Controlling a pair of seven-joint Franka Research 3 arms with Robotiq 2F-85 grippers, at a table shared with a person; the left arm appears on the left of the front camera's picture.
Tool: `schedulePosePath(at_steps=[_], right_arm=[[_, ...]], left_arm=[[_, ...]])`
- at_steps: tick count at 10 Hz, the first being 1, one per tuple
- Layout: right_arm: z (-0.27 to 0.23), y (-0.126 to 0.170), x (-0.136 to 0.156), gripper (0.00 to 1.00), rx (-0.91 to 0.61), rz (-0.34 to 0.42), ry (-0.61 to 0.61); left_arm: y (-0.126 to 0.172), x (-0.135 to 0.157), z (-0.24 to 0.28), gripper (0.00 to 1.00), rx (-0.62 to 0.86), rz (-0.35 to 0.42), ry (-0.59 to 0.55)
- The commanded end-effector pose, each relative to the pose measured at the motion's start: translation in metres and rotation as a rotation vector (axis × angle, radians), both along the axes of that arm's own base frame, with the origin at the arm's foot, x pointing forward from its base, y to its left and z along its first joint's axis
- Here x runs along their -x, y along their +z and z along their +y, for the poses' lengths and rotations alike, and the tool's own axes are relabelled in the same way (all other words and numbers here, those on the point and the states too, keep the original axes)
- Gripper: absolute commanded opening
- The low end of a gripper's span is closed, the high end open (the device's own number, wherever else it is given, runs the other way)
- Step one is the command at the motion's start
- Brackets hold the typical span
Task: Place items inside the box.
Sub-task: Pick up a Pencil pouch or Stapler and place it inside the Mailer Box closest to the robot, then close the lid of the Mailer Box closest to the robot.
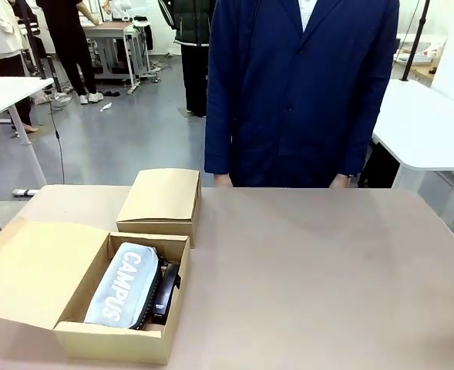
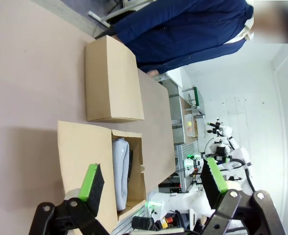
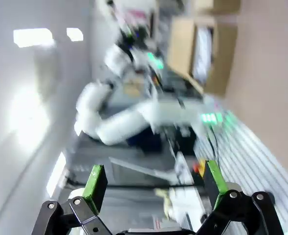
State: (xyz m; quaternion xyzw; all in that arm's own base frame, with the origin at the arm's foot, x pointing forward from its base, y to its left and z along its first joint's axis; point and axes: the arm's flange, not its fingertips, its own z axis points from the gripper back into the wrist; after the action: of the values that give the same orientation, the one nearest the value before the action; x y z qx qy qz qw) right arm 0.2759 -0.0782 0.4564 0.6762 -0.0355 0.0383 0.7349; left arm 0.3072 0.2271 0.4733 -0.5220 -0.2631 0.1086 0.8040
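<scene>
Both my tools gape wide, empty: left tool point(image 2: 151, 185), right tool point(image 3: 153, 183). On the tabletop point(image 1: 311, 270), the open box point(image 1: 122, 339) holds the pale CAMPUS pouch point(image 1: 122, 284) beside a black stapler point(image 1: 165, 291). Beyond stands a closed box point(image 1: 161, 199).

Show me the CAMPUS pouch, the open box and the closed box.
CAMPUS pouch point(image 1: 123, 285): front view, on its printed top face.
Open box point(image 1: 126, 341): front view, on its near outer wall.
Closed box point(image 1: 162, 194): front view, on the middle of its lid.

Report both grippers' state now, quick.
Left gripper: open, holding nothing.
Right gripper: open, holding nothing.
</scene>
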Motion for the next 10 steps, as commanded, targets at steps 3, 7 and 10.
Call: schedulePosePath(at_steps=[3, 7, 10], right_arm=[[0.0, 0.0, 0.0, 1.0, 0.0, 0.0, 0.0], [0.0, 0.0, 0.0, 1.0, 0.0, 0.0, 0.0], [0.0, 0.0, 0.0, 1.0, 0.0, 0.0, 0.0]], left_arm=[[0.0, 0.0, -0.001, 1.0, 0.005, -0.023, -0.008], [0.0, 0.0, -0.001, 1.0, 0.005, -0.023, -0.008], [0.0, 0.0, -0.001, 1.0, 0.005, -0.023, -0.008]])
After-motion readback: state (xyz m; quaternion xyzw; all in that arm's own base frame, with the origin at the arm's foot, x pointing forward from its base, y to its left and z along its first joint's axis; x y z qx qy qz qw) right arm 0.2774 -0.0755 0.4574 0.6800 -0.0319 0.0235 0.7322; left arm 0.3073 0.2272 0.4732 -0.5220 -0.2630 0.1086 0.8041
